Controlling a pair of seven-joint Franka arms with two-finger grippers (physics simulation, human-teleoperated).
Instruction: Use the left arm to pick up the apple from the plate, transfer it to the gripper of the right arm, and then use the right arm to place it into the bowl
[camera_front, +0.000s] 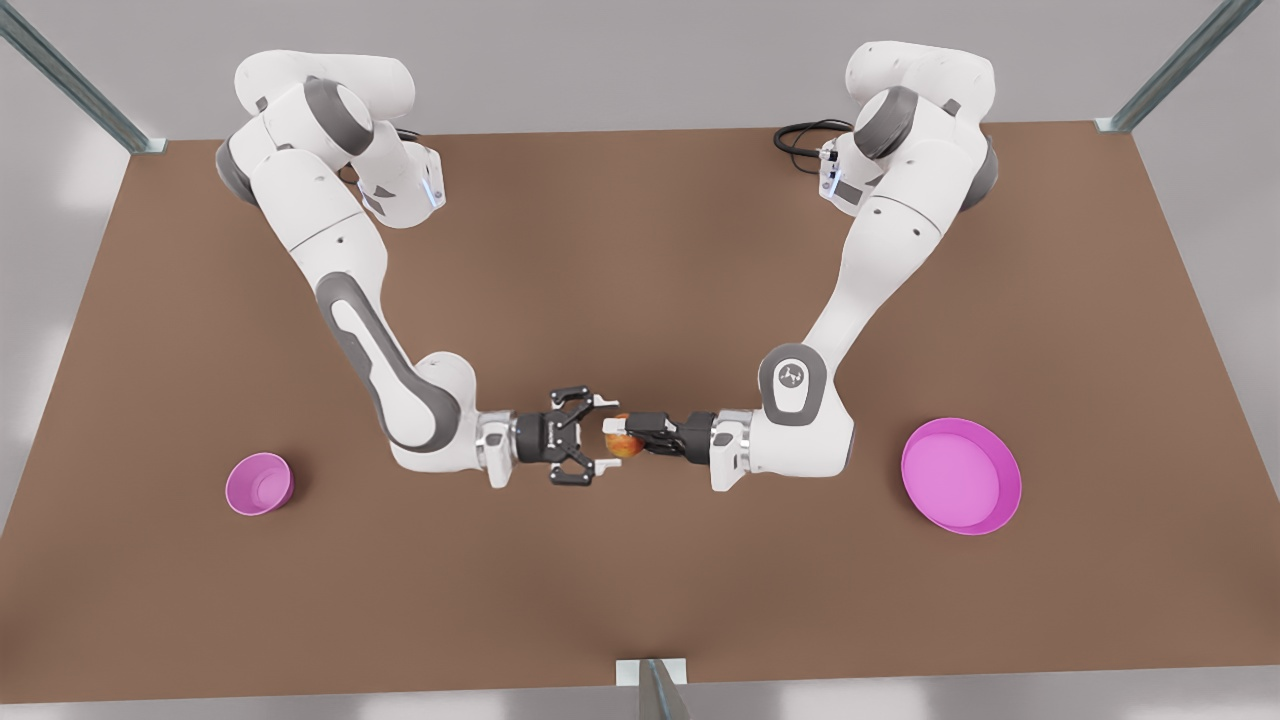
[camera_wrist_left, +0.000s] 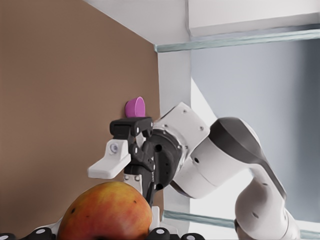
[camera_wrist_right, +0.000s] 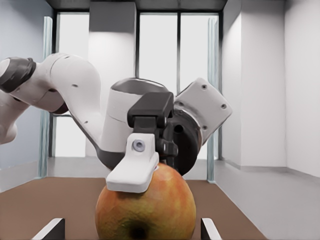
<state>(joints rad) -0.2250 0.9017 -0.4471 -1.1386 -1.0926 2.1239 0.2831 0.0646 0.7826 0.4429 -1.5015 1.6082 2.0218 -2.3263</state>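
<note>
The brown desk (camera_front: 640, 250) carries everything, and the two arms reach in over it until they meet near the middle. The plate (camera_front: 962, 476) lies far off at the front view's right, with nothing on it. The bowl (camera_front: 259, 484) sits far off at the front view's left, on the right arm's side. The left arm (camera_front: 860, 300) comes in from the front view's right, and the right arm (camera_front: 340, 300) comes in from the front view's left. The two arms point straight at each other along one line. The left claw (camera_front: 640, 437) pinches the apple (camera_front: 622, 438) and holds it up above the desk, between the two claws. The right claw (camera_front: 600, 438) is spread wide, with one white fingertip (camera_front: 606, 401) on each side of the apple, not yet touching it. So the apple lies right in front of the right claw, in its open gap. The next move probably asks the right claw to squeeze in on the apple before the left claw lets go.
</note>
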